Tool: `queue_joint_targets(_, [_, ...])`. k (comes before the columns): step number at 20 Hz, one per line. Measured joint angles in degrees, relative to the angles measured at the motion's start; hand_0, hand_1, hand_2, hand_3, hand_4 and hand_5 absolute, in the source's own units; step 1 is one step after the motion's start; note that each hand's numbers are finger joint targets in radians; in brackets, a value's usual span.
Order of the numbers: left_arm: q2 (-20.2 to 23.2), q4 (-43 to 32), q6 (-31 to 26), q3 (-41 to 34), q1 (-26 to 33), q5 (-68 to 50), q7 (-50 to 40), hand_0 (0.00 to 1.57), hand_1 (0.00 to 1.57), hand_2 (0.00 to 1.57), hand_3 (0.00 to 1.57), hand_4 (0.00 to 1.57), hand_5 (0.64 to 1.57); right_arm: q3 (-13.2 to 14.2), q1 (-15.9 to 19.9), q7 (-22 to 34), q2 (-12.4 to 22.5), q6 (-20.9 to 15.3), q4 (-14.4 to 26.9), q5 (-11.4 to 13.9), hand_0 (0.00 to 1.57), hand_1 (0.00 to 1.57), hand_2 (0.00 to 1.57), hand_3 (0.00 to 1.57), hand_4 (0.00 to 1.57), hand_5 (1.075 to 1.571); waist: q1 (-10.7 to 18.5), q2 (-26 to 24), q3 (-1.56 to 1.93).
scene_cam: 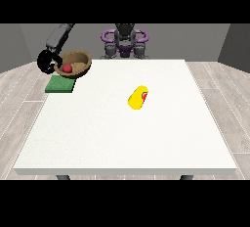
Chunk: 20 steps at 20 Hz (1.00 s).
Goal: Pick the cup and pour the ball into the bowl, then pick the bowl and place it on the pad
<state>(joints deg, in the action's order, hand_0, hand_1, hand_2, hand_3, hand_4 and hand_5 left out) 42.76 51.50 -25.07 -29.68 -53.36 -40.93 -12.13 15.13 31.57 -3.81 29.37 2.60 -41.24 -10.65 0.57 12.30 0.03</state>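
At the upper left of the frame my hand (46, 62) is wrapped round the left rim of the bowl (74, 63), holding it tilted above the table (122, 138), with the red ball (67, 68) already inside. I think the fingers are curled on the rim, though they are small and dark here. Below, to the left and slightly toward the camera lies the green pad (60, 85), so the coming move looks to me like a short move left and down with the bowl levelled (some sideways travel needed). This hand is the only one showing, and it is behind the pad, not yet over it. Further right, near the middle of the frame, the yellow cup (138, 98) lies on its side, its long axis running diagonally with the mouth toward the upper right, well apart from the bowl.
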Motion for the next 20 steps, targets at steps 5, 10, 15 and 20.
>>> queue_joint_targets(5, [0.3, 3.6, 1.2, 0.8, -1.5, -1.9, -2.2, 0.0, 0.0, 0.0, 0.0, 0.0, 1.571, 3.1, 0.8, -3.9, 5.6, 3.5, 5.5, -0.4, 1.57, 1.57, 1.57, 0.92, 1.14, 1.564, 1.4, 2.6, 0.05])
queue_joint_targets(10, [-1.0, 9.8, 3.3, 2.1, -2.5, -3.5, -3.5, 0.0, 0.0, 0.0, 0.0, 0.0, 1.571, 5.4, 1.7, -9.4, 9.0, 5.7, 11.3, -0.4, 1.57, 1.57, 1.57, 0.66, 1.18, 1.563, 3.7, 6.2, 0.1])
queue_joint_targets(15, [0.0, 15.2, 5.4, 2.0, -3.0, -5.4, -5.2, 0.0, 0.0, 0.0, 0.0, 0.0, 1.568, 8.2, 3.0, -12.2, 11.3, 7.5, 16.8, -1.7, 1.57, 1.57, 1.57, 1.57, 0.63, 1.56, 5.0, 9.4, 0.13])
queue_joint_targets(20, [1.8, 19.8, 6.3, 1.2, -3.2, -7.8, -7.2, 0.0, 0.0, 0.0, 0.0, 0.0, 1.565, 10.9, 4.4, -12.6, 15.1, 4.8, 20.7, -2.5, 0.89, 0.89, 0.79, 0.98, 0.0, 1.527, 6.1, 12.4, 0.15])
